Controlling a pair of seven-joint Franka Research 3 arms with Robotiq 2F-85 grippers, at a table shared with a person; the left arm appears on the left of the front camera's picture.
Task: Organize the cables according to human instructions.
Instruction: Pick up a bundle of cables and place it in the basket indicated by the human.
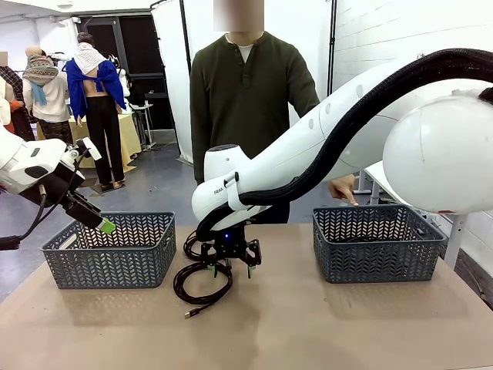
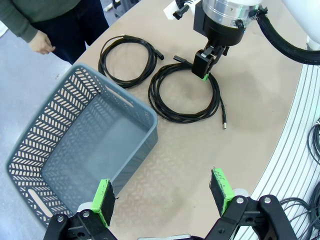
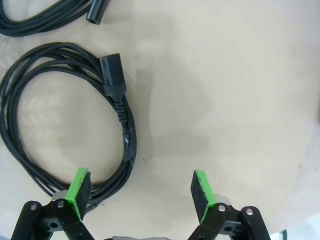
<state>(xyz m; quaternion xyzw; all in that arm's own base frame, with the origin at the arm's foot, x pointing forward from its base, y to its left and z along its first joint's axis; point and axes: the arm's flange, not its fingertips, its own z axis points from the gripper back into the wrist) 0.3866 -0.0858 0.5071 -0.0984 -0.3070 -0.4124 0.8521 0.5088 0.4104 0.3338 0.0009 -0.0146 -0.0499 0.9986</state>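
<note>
Pick-up step, I judge: mid-frame in the front view the right gripper [image 1: 231, 266], fingers spread, hangs low over a coiled cable [image 3: 122, 117] on the table, one pad at its edge; next, centre the strands and close; the left gripper [image 2: 162, 192], likewise spread and empty, hovers by the basket [image 2: 120, 100] at left.

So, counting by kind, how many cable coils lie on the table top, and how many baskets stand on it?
Black cable coils: 2
Grey baskets: 2
Total: 4
</note>
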